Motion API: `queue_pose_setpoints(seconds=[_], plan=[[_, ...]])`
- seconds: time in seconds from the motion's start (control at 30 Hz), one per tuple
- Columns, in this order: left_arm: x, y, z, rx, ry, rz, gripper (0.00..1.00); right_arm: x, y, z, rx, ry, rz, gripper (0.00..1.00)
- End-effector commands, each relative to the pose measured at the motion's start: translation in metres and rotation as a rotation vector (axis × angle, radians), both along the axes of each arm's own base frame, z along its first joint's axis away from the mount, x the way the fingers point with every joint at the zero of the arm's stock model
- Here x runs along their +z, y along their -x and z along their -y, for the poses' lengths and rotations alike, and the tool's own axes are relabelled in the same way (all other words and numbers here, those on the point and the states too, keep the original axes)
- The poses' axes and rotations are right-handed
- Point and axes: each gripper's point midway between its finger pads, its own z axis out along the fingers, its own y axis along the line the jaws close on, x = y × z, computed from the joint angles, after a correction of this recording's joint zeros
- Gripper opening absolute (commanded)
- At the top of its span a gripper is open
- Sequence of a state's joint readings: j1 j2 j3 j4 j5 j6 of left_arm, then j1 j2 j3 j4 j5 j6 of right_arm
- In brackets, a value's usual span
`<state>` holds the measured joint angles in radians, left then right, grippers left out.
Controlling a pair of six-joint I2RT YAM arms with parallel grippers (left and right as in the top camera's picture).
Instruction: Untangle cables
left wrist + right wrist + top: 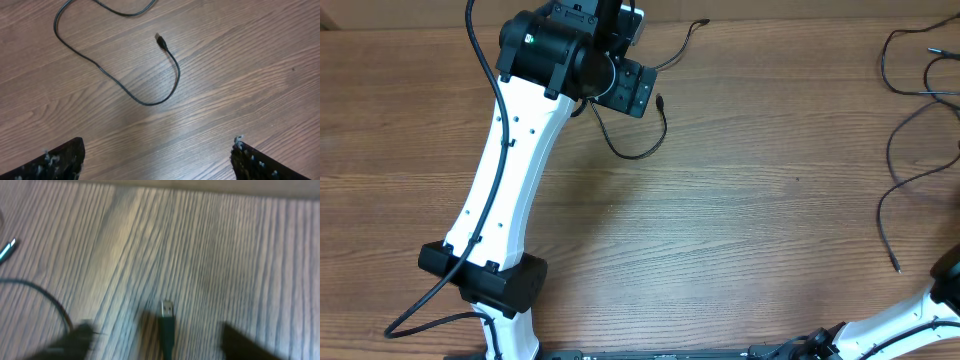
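Note:
One thin black cable (pixel 638 150) loops on the wooden table just below my left gripper (pixel 625 85), with its plug end (pixel 661 101) pointing away. In the left wrist view the same cable (pixel 142 101) curves ahead with its silver USB plug (pixel 159 38). My left gripper (pixel 157 152) is open and empty behind it. More loose black cables (pixel 910 165) lie at the far right, with one end (pixel 896 267) near the right arm (pixel 948 275). In the blurred right wrist view a USB plug (pixel 166 309) lies between the open fingers of my right gripper (pixel 159 337), untouched.
A further strand (pixel 692 30) runs from under the left gripper toward the back edge. Another cable curve (pixel 45 297) and a small plug tip (pixel 7 249) show at the left of the right wrist view. The table's right edge (pixel 200 184) is close ahead there.

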<state>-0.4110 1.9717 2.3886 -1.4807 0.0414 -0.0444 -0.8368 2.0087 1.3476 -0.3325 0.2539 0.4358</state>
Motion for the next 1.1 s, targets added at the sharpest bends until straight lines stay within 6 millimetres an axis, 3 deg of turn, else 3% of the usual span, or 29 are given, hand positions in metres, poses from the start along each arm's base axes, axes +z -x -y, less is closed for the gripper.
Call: queue_pose_setpoints(seconds=[0.0, 0.1, 0.17, 0.3, 0.43, 0.57, 0.7, 0.8, 0.9, 1.0, 1.07], plan=[[0.0, -0.002, 0.004, -0.02, 0.006, 0.008, 0.93, 0.025, -0.03, -0.012, 0.098, -0.009, 0.078, 1.0], [0.001, -0.003, 0.004, -0.02, 0.009, 0.014, 0.96, 0.057, -0.051, -0.03, 0.136, 0.017, 0.124, 1.0], [0.001, -0.003, 0.004, -0.02, 0.009, 0.014, 0.96, 0.079, -0.074, -0.051, 0.215, 0.02, 0.177, 0.99], [0.002, -0.005, 0.004, -0.018, 0.01, 0.023, 0.95, 0.103, -0.126, -0.12, 0.4, 0.004, 0.229, 1.0], [0.01, -0.018, 0.006, 0.014, 0.031, 0.078, 0.95, 0.099, -0.174, -0.223, 0.653, -0.071, 0.24, 1.0], [0.022, -0.044, -0.016, 0.206, 0.042, 0.163, 1.0, 0.109, -0.212, -0.362, 1.061, -0.082, 0.277, 1.0], [0.033, -0.067, -0.058, 0.444, 0.055, 0.234, 1.0, 0.121, -0.219, -0.494, 1.456, 0.058, 0.28, 1.0], [0.039, -0.077, -0.098, 0.579, 0.064, 0.261, 1.0, 0.123, -0.208, -0.575, 1.668, 0.14, 0.299, 1.0], [0.041, -0.081, -0.14, 0.661, 0.071, 0.263, 1.0, 0.112, -0.193, -0.64, 1.786, 0.132, 0.329, 0.97], [0.041, -0.077, -0.174, 0.69, 0.094, 0.231, 1.0, 0.089, -0.183, -0.682, 1.858, 0.1, 0.333, 1.0], [0.043, -0.072, -0.185, 0.675, 0.127, 0.211, 1.0, 0.068, -0.176, -0.702, 1.897, 0.074, 0.315, 1.0]])
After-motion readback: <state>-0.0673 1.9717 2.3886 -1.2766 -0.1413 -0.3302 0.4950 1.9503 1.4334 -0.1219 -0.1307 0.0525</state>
